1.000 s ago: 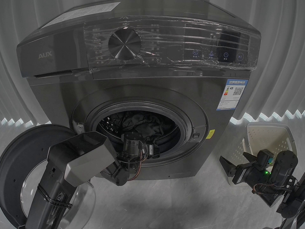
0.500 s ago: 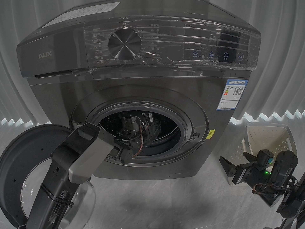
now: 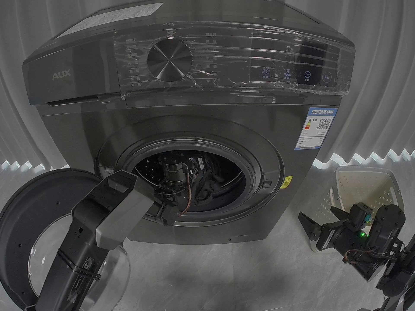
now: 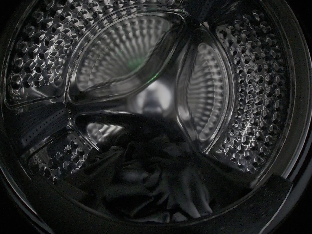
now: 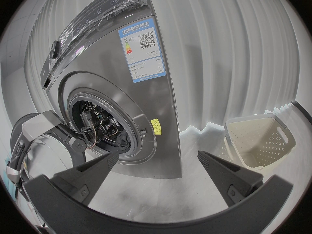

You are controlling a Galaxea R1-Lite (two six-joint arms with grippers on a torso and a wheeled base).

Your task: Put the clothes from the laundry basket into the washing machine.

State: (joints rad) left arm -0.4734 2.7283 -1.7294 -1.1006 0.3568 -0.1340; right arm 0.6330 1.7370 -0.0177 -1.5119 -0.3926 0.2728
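The grey washing machine (image 3: 186, 109) stands with its round door (image 3: 30, 212) swung open to the left. My left arm's wrist (image 3: 173, 169) is inside the drum mouth. Dark clothes (image 4: 152, 179) lie crumpled at the bottom of the steel drum (image 4: 253, 82), and a dark fold (image 3: 207, 184) shows beside the wrist. The cream laundry basket (image 3: 367, 186) sits on the floor to the right of the machine, its perforated walls (image 5: 260, 140) showing. My right gripper (image 3: 322, 219) hangs open in front of the basket, holding nothing (image 5: 156, 156).
White curtains (image 3: 380, 65) hang behind the machine. Grey floor (image 3: 242, 273) lies free in front of it, between the open door (image 5: 42, 153) and the basket.
My left arm pushed from the drum's rim deeper inside; the dark clothes bunched at the opening now lie lower in the drum. The right arm stayed still.
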